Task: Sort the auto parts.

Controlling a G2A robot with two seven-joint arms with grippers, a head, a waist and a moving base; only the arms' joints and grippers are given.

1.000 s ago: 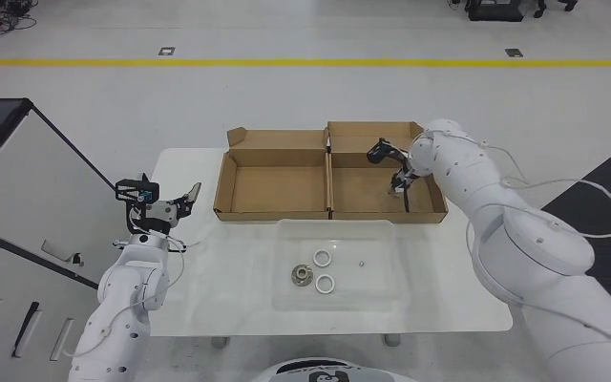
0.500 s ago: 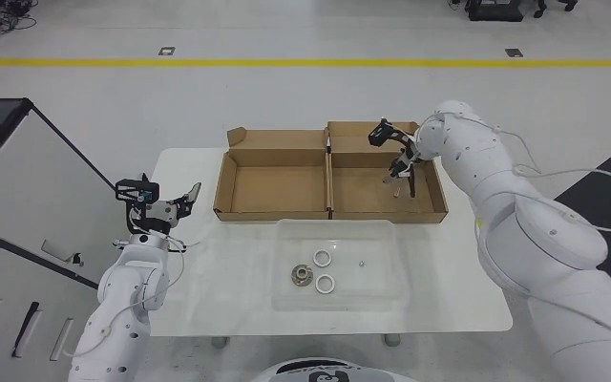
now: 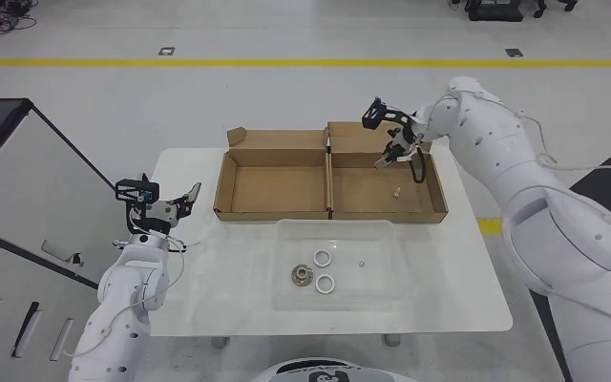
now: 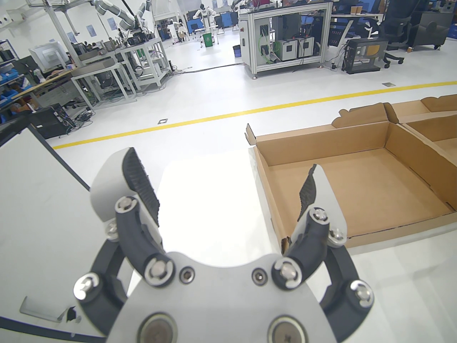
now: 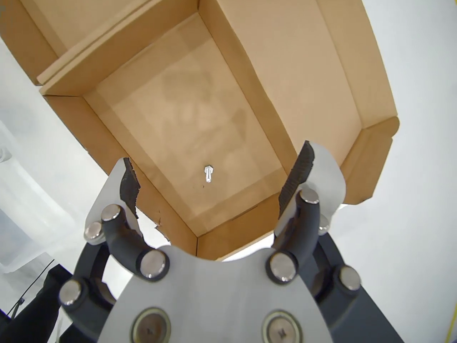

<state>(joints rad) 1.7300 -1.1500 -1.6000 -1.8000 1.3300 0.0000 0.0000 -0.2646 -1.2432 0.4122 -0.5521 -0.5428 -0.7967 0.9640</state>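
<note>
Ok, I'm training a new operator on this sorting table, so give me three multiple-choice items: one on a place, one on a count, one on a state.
1. Where does the small bolt lie? A. left box B. right box C. bare table
2. How many white rings lie in the clear tray? A. one B. two C. four
3. How is the right gripper? A. open, empty B. shut on the bolt C. shut on a ring
Key: 1 B, it lies on that box's floor; 2 B, two rings show in the tray; 3 A, its fingers stand apart with nothing between.
</note>
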